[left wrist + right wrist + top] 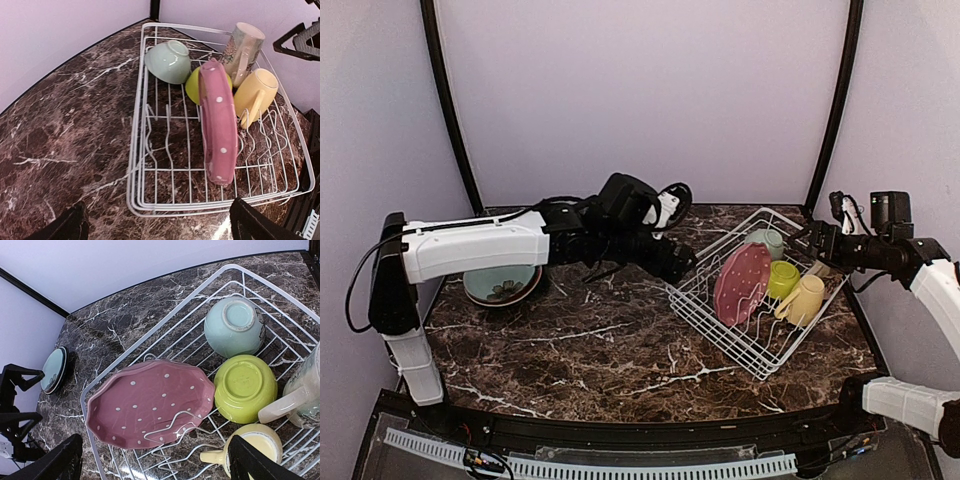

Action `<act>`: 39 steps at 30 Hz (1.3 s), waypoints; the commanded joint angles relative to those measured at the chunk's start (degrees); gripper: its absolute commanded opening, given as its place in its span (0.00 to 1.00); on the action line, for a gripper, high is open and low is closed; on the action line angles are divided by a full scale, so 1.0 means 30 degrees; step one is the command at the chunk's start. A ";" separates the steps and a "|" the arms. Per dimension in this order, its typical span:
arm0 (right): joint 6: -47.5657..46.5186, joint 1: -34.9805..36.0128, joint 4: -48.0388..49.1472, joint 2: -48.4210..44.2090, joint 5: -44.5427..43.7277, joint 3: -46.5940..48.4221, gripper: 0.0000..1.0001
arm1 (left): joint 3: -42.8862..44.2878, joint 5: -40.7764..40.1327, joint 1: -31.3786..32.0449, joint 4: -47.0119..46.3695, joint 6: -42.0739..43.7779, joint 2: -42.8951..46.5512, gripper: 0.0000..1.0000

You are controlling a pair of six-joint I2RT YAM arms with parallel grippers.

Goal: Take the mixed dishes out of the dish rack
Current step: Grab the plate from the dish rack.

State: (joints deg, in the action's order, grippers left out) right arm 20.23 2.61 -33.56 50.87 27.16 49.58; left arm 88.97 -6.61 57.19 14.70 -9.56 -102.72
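The white wire dish rack [712,322] stands on the right of the marble table. In it a maroon-pink dotted plate [741,283] stands on edge in the prongs. Behind the plate lie a mint bowl [169,61] and a lime-green bowl [245,387], both upside down. A yellow mug [257,90] and a cream-grey mug [242,47] stand upside down there too. My left gripper [160,226] hovers open over the rack's near-left rim [135,165], holding nothing. My right gripper [155,465] is open and empty at the rack's far-right rim.
A grey-green plate on a dark red one [503,285] sits on the table's left, under the left arm. Purple walls close in the back and sides. The left arm [15,410] shows at the left edge of the right wrist view.
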 commanded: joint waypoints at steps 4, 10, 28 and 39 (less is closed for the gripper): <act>-0.0160 0.0095 0.0020 -0.0470 -0.0267 0.0063 0.99 | 0.4863 0.1508 0.1455 0.1132 0.0706 -0.3421 0.99; -0.0137 0.0094 -0.0016 -0.0543 -0.0261 -0.0048 0.99 | 0.8591 0.2615 0.1628 0.2636 0.0178 -0.6723 0.99; -0.0093 0.0096 0.0013 -0.0786 -0.0372 -0.0354 0.99 | 1.4079 -0.2142 0.2410 0.4986 0.0109 -1.1506 0.58; -0.0118 0.0095 -0.0024 -0.1022 -0.0512 -0.0444 0.99 | 1.5307 -0.2508 0.2882 0.5064 0.0222 -1.2372 0.37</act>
State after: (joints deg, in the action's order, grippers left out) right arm 20.23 2.63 -33.89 48.71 26.72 48.84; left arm 132.42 -13.17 65.19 28.01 -9.26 -139.22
